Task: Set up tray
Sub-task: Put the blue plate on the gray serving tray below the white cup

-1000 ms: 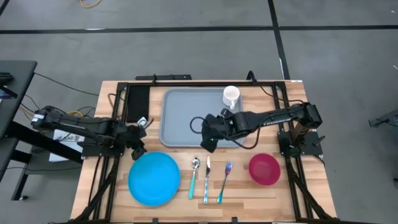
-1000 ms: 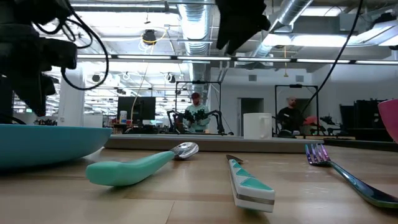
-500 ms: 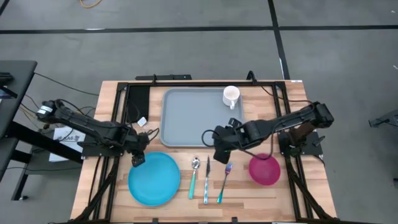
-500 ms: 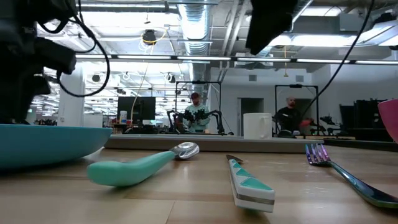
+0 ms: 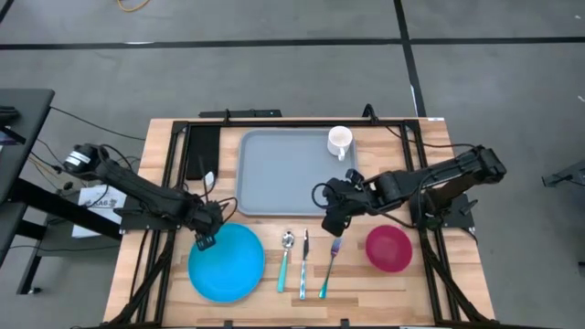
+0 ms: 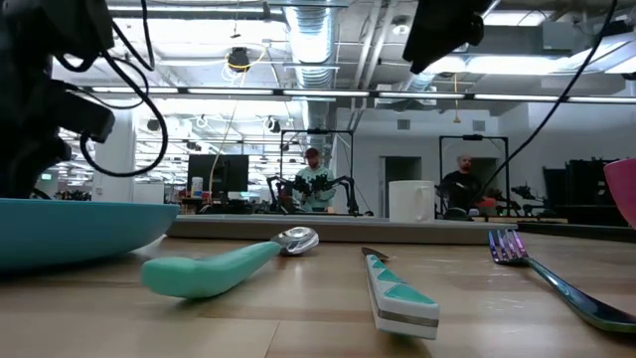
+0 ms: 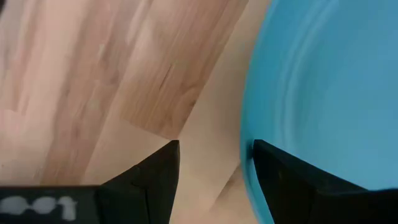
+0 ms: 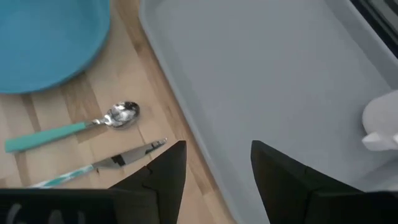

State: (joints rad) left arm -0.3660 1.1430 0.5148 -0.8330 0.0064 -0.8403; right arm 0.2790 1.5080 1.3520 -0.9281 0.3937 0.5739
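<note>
The grey-blue tray point(image 5: 279, 178) lies flat at the table's far middle, with a white mug point(image 5: 339, 142) standing in its far right corner. A round blue plate point(image 5: 228, 265) rests on the wood near the front left. My left gripper point(image 5: 205, 239) points down at the plate's far left rim, open. In the left wrist view one finger point(image 7: 280, 177) is over the plate point(image 7: 323, 93) and the other over bare wood, touching nothing that I can see. My right gripper point(image 5: 335, 224) hangs open above the tray's near edge point(image 8: 186, 134), high over the table.
A teal-handled spoon point(image 5: 285, 259), a knife point(image 5: 304, 265) and a fork point(image 5: 330, 268) lie side by side in front of the tray. A pink bowl point(image 5: 389, 249) stands at the front right. Black frame rails run along both table sides.
My left gripper has moved toward the near edge and down, tipping to point straight down at the plate's far left rim. My right gripper has drawn back from over the tray toward the table's right and near side, staying high. Nothing on the table has moved.
</note>
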